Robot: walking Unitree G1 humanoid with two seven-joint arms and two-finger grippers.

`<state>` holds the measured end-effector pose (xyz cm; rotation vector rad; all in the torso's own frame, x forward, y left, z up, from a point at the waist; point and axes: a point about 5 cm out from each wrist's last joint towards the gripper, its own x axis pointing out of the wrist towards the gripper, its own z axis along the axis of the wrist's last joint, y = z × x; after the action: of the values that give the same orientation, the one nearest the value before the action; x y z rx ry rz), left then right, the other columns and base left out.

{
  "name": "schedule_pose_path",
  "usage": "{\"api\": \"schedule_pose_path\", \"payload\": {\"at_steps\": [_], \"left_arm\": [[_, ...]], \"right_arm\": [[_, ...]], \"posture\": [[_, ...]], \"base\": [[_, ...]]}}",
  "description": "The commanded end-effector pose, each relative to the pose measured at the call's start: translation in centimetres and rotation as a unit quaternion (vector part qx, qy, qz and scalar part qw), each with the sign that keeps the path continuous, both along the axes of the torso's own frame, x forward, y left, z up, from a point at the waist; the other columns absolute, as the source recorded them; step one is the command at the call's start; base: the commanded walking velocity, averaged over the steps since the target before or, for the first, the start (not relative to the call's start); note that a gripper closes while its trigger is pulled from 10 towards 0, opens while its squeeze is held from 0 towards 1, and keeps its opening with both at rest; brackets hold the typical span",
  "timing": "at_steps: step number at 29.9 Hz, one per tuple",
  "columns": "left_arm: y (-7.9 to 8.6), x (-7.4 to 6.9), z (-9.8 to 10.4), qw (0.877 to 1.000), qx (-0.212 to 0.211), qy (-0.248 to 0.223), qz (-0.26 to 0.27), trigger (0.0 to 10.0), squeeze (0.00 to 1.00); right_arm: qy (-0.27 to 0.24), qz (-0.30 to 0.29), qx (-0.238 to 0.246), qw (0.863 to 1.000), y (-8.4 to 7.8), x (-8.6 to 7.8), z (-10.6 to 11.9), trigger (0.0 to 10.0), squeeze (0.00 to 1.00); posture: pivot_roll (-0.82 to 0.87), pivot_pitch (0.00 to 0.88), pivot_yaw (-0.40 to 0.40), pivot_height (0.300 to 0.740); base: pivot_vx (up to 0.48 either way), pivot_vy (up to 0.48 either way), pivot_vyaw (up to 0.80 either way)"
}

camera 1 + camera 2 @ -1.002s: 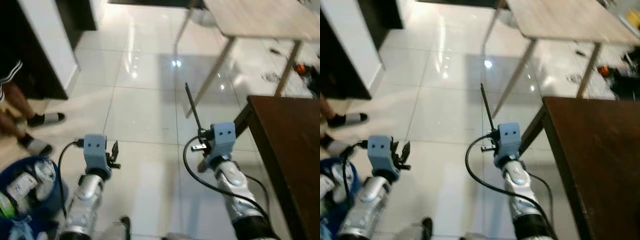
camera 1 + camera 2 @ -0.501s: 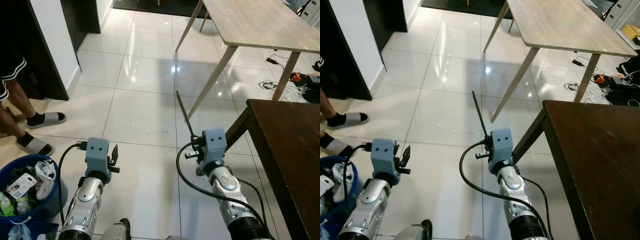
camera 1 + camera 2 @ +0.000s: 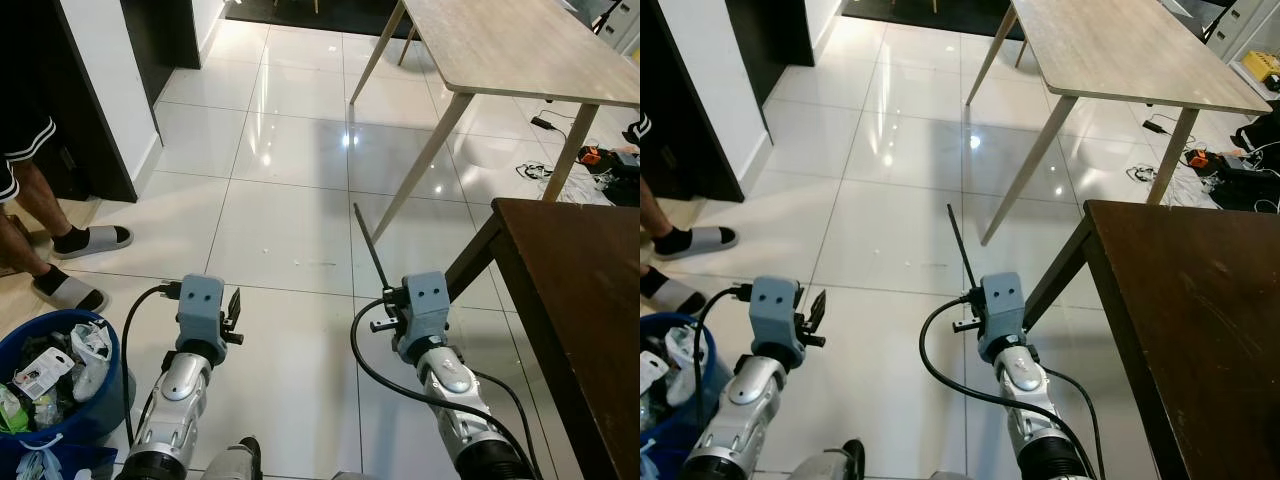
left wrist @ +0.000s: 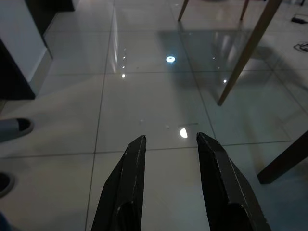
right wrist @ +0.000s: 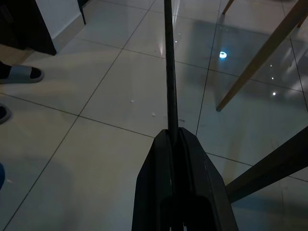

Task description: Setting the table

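Right wrist view: right hand grips one chopstick | left hand open | two tables

Home interior, dining or living area: glossy white tiled floor, dark wood tabletop beside a light wood table on slanted legs, person in slippers at the left, full blue bin, cables on the floor.
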<state>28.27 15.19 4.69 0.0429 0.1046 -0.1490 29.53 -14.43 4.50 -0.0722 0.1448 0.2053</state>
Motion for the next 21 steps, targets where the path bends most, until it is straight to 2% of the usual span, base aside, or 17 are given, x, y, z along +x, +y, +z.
{"api": "schedule_pose_path", "payload": {"at_steps": [1, 4, 21], "left_arm": [[-0.23, -0.2, -0.24, 1.0, 0.007, -0.001, -0.009, 10.0, 0.0], [-0.3, -0.16, -0.19, 1.0, 0.004, -0.002, -0.01, 10.0, 0.0], [-0.65, 0.06, 0.35, 1.0, -0.005, -0.017, -0.015, 10.0, 0.0]], "right_arm": [[0.006, -0.006, -0.004, 1.0, -0.53, -0.19, -0.47, 10.0, 0.0], [0.006, -0.006, -0.003, 1.0, -0.54, -0.18, -0.49, 10.0, 0.0], [0.0, -0.003, 0.001, 1.0, -0.51, 0.02, -0.28, 10.0, 0.0]], "posture": [[0.03, 0.034, -0.032, 0.74], [0.03, 0.034, -0.032, 0.74], [0.03, 0.042, -0.036, 0.74]], "base": [[0.0, 0.0, 0.0], [0.0, 0.0, 0.0], [0.274, 0.0, 0.0]]}}
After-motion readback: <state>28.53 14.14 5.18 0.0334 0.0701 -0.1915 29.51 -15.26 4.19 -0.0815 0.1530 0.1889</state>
